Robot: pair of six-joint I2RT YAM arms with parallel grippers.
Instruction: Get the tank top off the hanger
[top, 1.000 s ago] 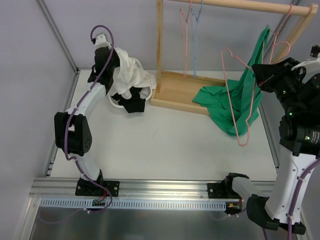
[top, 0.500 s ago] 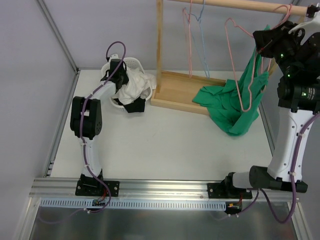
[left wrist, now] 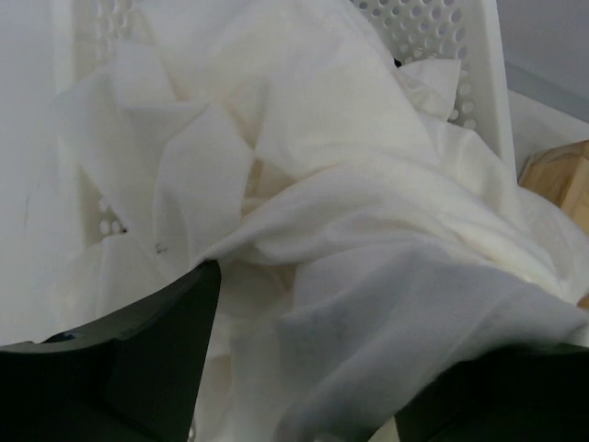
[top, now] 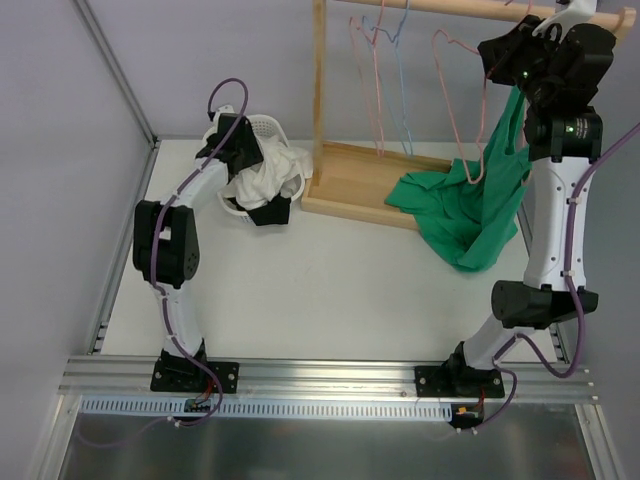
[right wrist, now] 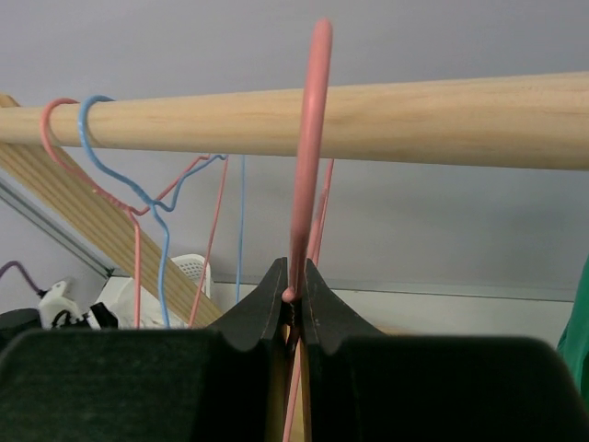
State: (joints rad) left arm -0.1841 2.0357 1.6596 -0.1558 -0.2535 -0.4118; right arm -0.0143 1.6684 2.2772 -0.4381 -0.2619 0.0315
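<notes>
The white tank top (top: 272,176) lies heaped in the white basket (top: 263,124) at the back left. In the left wrist view it (left wrist: 322,184) fills the frame. My left gripper (top: 243,150) hovers right over it, jaws open (left wrist: 313,368), with cloth bulging loosely between the fingers. My right gripper (top: 492,56) is high at the wooden rail (top: 470,9) and shut on the neck of a bare pink wire hanger (top: 462,110). In the right wrist view the hanger's hook (right wrist: 309,138) crosses the rail (right wrist: 442,120) above the shut fingertips (right wrist: 294,281).
A green garment (top: 470,215) hangs from the rail's right end and spills onto the wooden rack base (top: 350,180) and table. Pink (top: 374,90) and blue (top: 400,80) empty hangers hang on the rail. A black cloth (top: 266,211) hangs over the basket's front rim.
My left gripper lowered the white tank top into the basket and opened its jaws. My right arm moved the bare pink hanger back and to the left, to the rail.
</notes>
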